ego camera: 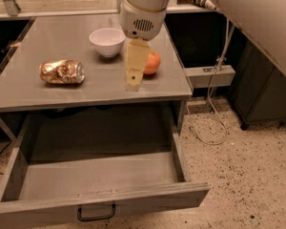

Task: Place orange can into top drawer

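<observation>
now, your drawer [100, 175] stands open below the pincer [132, 82], which hovers over the table [28, 92]; released or clenched, you can't tell. can [62, 72] lies on its side well left of it, orange [153, 62] just right.

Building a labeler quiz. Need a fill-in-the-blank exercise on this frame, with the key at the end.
1. The can lies on its ___ on the table.
2. The drawer is pulled ___ and has nothing in it.
3. In this view the gripper hangs over the table between the bowl and the ___.
Missing words: side; open; orange.
</observation>
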Available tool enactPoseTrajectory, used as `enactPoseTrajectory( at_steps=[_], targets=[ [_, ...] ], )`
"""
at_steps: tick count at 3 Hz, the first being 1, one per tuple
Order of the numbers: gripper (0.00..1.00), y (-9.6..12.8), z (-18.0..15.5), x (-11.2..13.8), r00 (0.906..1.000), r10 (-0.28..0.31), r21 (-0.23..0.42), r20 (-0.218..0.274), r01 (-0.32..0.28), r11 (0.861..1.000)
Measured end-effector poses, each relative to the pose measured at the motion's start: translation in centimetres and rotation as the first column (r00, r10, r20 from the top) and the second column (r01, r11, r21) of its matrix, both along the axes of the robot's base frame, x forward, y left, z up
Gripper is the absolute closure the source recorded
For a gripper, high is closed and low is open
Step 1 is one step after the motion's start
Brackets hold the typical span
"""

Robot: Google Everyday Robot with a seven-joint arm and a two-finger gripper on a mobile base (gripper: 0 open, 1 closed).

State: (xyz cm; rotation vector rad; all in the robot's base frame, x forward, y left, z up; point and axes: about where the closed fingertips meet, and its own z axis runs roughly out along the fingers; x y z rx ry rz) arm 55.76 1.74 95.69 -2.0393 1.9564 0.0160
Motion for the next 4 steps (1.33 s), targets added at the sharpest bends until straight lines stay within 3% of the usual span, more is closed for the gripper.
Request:
enactPoseTrajectory(
  at_steps=[2, 3, 4],
  targets=[
    [0.00, 5.4, 0.0, 3.5, 0.9977, 0.065, -0.007, -0.016, -0.065, 0.998],
    [0.00, 6.0, 0.1, 3.9, 0.9978, 0.067, 0.007, -0.002, -0.067, 0.998],
    [0.00, 7.9, -0.2, 4.4, 0.9958, 0.088, 0.048, 0.026, -0.089, 0.995]
  ],
)
